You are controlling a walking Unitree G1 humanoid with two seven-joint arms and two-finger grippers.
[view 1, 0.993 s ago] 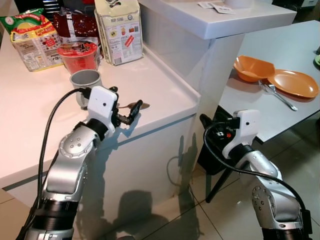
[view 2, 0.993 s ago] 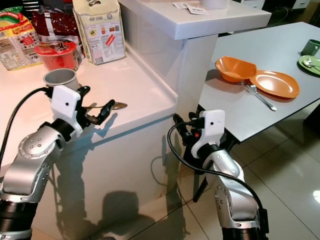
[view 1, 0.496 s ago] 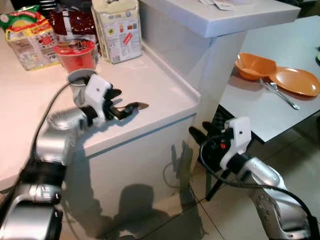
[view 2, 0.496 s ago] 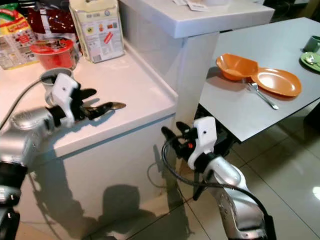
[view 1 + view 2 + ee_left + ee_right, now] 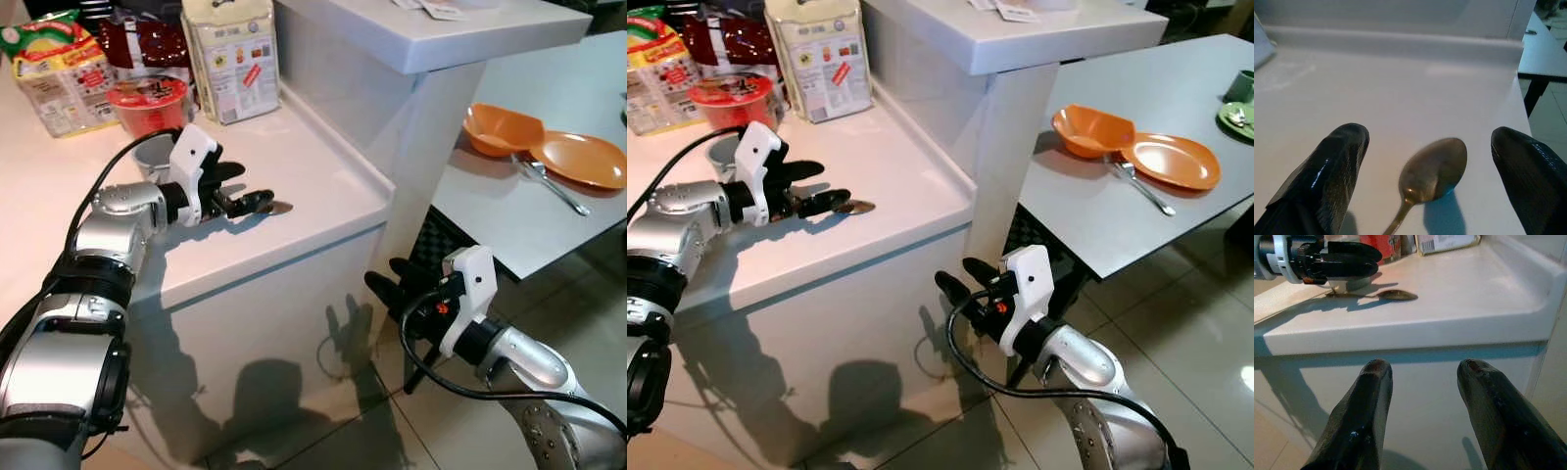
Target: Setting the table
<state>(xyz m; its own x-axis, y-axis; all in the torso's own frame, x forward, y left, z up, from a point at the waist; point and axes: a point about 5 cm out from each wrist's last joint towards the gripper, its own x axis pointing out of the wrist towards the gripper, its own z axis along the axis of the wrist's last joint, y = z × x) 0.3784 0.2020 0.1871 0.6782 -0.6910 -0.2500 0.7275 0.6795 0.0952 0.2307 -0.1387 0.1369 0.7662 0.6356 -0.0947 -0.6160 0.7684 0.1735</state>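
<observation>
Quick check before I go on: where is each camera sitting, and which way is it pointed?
Left and right eye views: on the head, looking forward and down at the white counter and grey table; both silver arms show.
Left wrist view: along the left tool, open, its fingers either side of the spoon lying on the counter.
Right wrist view: along the right tool, open, below the counter edge, facing the counter front.
Shared: the right wrist view also shows the spoon and left tool.
</observation>
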